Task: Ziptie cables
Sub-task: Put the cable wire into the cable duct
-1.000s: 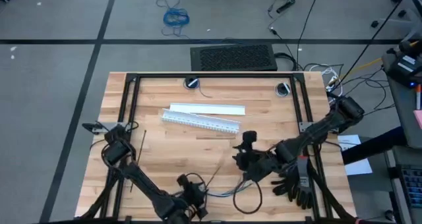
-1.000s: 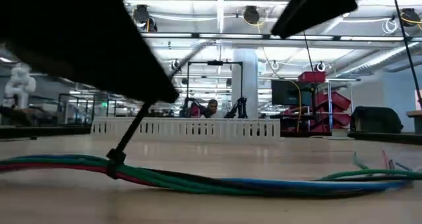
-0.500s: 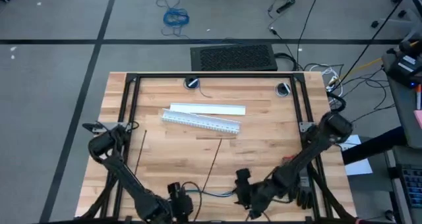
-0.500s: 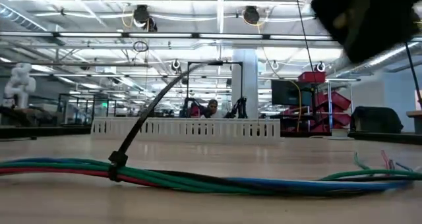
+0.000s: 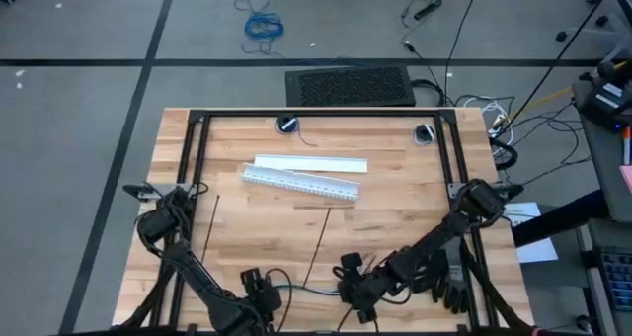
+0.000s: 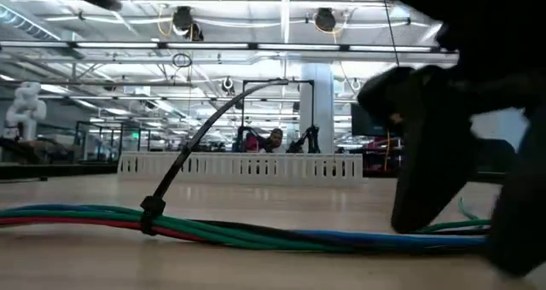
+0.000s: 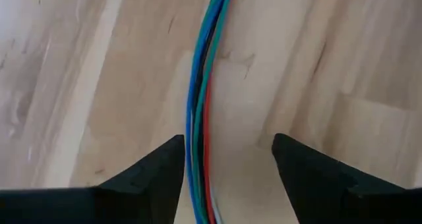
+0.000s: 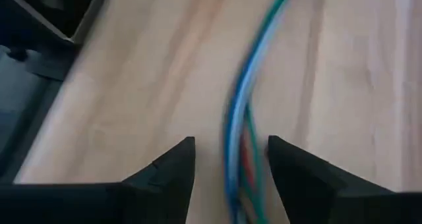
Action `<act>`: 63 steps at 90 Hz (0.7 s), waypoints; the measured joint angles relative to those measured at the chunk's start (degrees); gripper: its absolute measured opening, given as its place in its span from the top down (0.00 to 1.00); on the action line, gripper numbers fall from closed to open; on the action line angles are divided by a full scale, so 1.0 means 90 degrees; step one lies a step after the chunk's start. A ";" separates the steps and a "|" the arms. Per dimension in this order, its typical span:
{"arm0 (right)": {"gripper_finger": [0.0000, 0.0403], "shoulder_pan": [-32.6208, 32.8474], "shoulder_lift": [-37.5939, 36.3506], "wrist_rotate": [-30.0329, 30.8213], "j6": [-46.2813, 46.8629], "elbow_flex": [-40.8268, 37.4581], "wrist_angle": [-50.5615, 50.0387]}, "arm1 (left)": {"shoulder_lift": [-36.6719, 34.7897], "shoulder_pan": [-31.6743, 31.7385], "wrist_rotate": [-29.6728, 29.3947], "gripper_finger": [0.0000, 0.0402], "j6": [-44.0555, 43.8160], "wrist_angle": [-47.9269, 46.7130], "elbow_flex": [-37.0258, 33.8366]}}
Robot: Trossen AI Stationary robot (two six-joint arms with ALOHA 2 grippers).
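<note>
Cables lie flat along the near edge of the wooden table — blue, green and red strands bunched together, with one ziptie already looped around them, its head at the bundle and its tail arcing up and away. Left gripper hovers straight over the bundle, jaws apart, wires running between the fingers without contact. Right gripper is likewise spread over the other end of the same bundle, wires between its fingers — in the low view it sits low, just above the cables. A second loose ziptie lies on the table by the left frame bar. White slotted duct and its flat cover sit mid-table, well apart from the bundle.
</note>
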 joint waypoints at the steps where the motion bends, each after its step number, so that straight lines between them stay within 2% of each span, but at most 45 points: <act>1: 0.55 -0.0021 0.0009 -0.0004 0.0007 -0.0003 -0.0011 | 0.0005 0.0000 0.0008 0.43 -0.0045 -0.0012 0.0002; 9: 0.58 -0.0129 0.0043 -0.0080 0.0024 0.0015 -0.0135 | 0.0019 -0.0012 0.0048 0.46 -0.0400 -0.0138 0.0011; 18: 0.67 -0.0225 0.0144 -0.0429 0.0118 0.0025 -0.0266 | 0.0021 -0.0010 0.0045 0.57 -0.0567 -0.0331 -0.0001; 24: 0.76 -0.0227 0.0197 -0.0575 0.0235 0.0026 -0.0326 | 0.0033 -0.0012 0.0018 0.67 -0.0662 -0.0388 -0.0004; 33: 0.93 -0.0171 0.0204 -0.0684 0.0361 0.0031 -0.0370 | 0.0039 -0.0010 -0.0013 0.87 -0.0659 -0.0454 -0.0016; 38: 0.97 -0.0139 0.0206 -0.0670 0.0370 0.0030 -0.0382 | 0.0046 -0.0012 -0.0096 0.95 -0.0645 -0.0482 -0.0016; 63: 1.00 -0.0090 0.0079 -0.0653 0.0540 0.0000 -0.0409 | 0.0050 -0.0010 -0.0257 0.99 -0.0619 -0.0564 0.0037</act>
